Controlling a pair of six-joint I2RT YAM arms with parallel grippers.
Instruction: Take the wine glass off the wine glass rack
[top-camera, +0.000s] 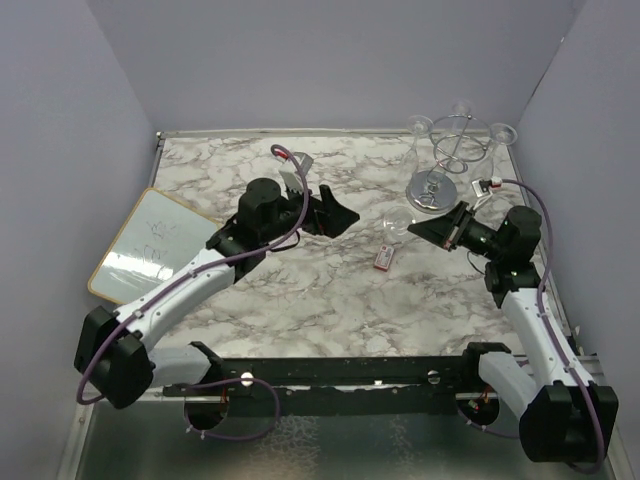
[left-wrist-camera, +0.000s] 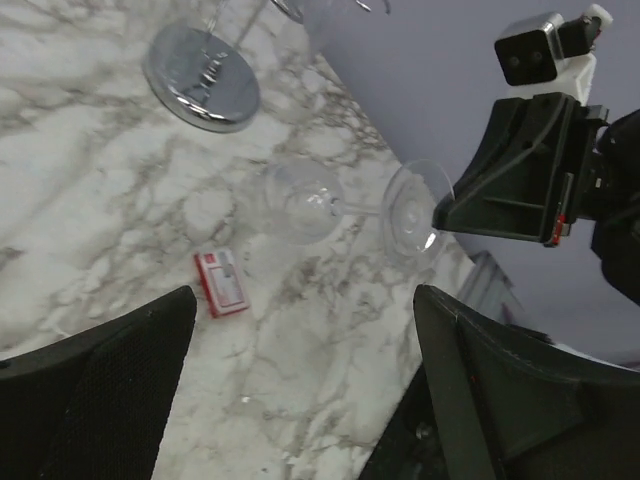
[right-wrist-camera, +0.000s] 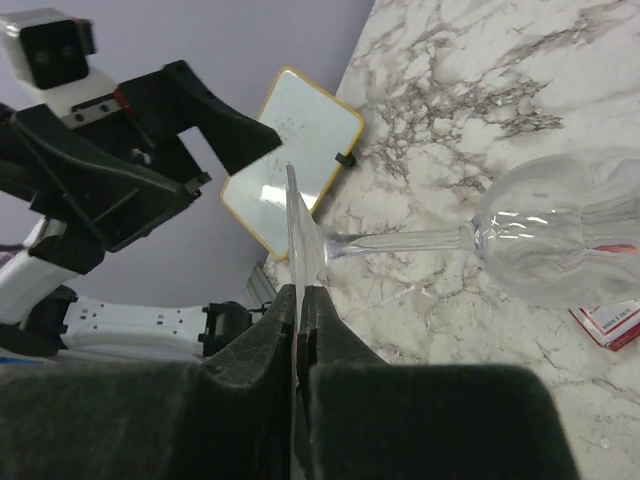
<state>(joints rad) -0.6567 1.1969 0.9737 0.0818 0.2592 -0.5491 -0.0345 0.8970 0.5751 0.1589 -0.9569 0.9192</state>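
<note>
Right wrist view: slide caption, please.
Right end effector shut on the foot of the wine glass, held sideways over the marble table.

Straight ahead of the wide-spread left gripper (top-camera: 335, 215): a short gap of bare table (top-camera: 330, 290), then the wine glass (top-camera: 397, 225), held sideways by its foot in the clamped right gripper (top-camera: 440, 228). Under the bowl, on the near side: a small red-and-white box (top-camera: 383, 258). Beside the right gripper, toward the far edge: the wine glass rack (top-camera: 432, 190) with other glasses (top-camera: 420, 130) hanging, close to the side wall (top-camera: 590, 150). Behind the left gripper, well apart: a whiteboard (top-camera: 150, 245).
</note>
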